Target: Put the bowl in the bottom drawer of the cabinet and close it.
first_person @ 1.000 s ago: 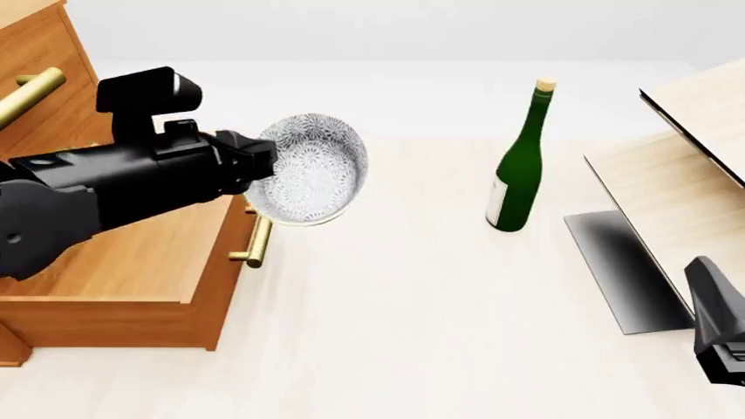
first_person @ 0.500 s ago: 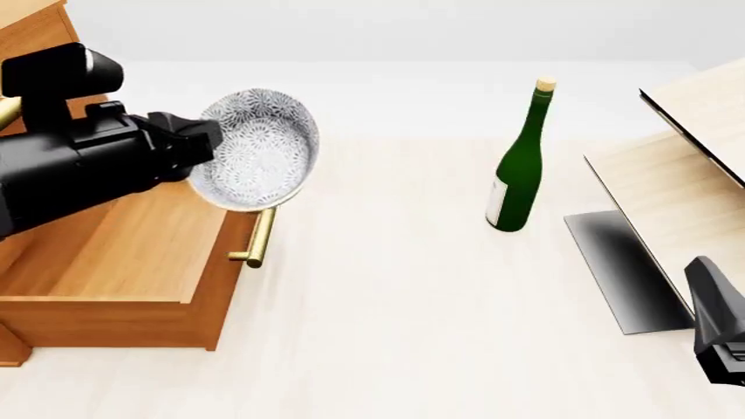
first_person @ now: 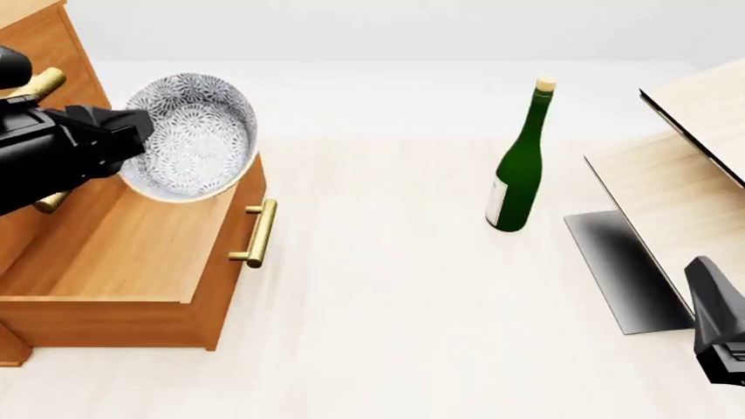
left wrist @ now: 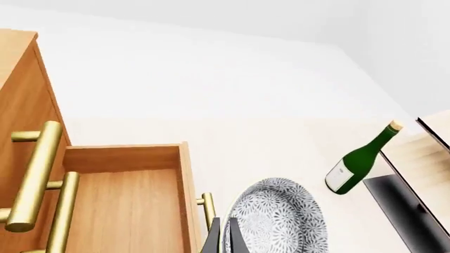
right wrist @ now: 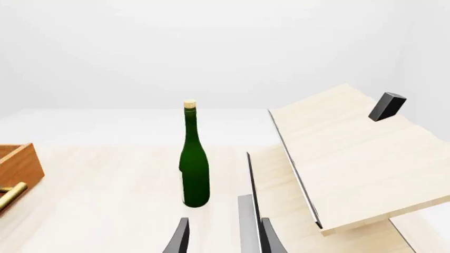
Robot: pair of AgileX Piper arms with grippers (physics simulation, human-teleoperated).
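1. Nearest, at the right edge of the front view, the right claw [first_person: 720,336] is only partly in frame as a black block low over the surface [first_person: 407,314]; its wrist view shows two dark fingers [right wrist: 181,238] set apart with nothing between them, so it stands open and empty
2. The surface is a plain white plane, matte and flat
3. On the near left, the bottom drawer [first_person: 128,262] is pulled out of the cabinet [first_person: 41,52]; it is an orange-brown wooden box with a smooth floor, and a cylindrical brass bar handle [first_person: 256,232] is fixed across its front
4. The left claw [first_person: 131,131], black and angular, comes in from the left above the open drawer, with its fingers clamped on the rim of the bowl [first_person: 190,137]
5. The bowl sits at the claw's right tip, tilted on edge so its hollow faces the camera, held in the air over the far right part of the drawer and not touching it; it is round and white with a fine grey-blue speckled pattern
6. Right of centre and farther off, a green bottle [first_person: 519,166] stands upright, glossy glass with a pale label and a tan cork, well apart from the bowl
7. At the right, pale slanted wood panels [first_person: 686,166] lean above a dark grey flat plate [first_person: 623,271]
8. Farthest left, the cabinet's upper brass handles [left wrist: 31,176] show beside its wooden front
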